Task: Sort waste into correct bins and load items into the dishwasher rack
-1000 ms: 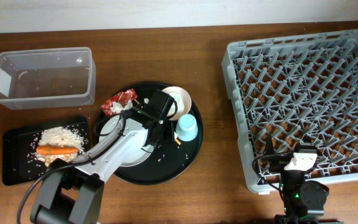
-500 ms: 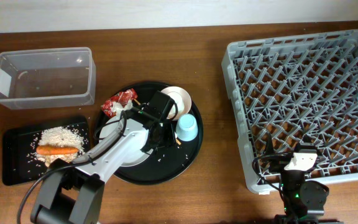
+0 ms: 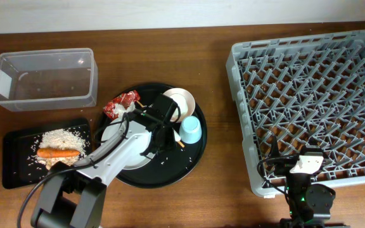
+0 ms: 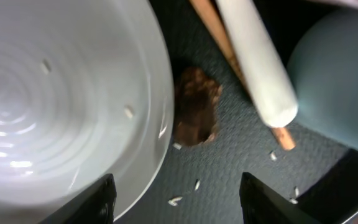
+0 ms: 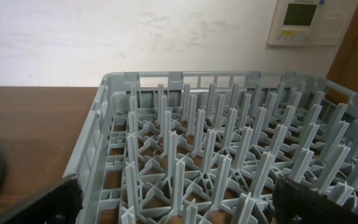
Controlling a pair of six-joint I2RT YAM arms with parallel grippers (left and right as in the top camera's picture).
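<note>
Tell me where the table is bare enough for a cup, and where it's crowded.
Bare table runs between the round black tray and the dishwasher rack, and behind the clear tub. The left end of the shallow black tray is mostly free. Crowded: the round tray, with plate, bowl, light blue cup and wrapper.

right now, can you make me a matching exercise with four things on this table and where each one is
1 carrot
2 light blue cup
3 clear tub
4 dishwasher rack

A on the round black tray
B right side, overhead view
C with rice in the shallow black tray
D top left, overhead view

Pairs: 1-C, 2-A, 3-D, 4-B
</note>
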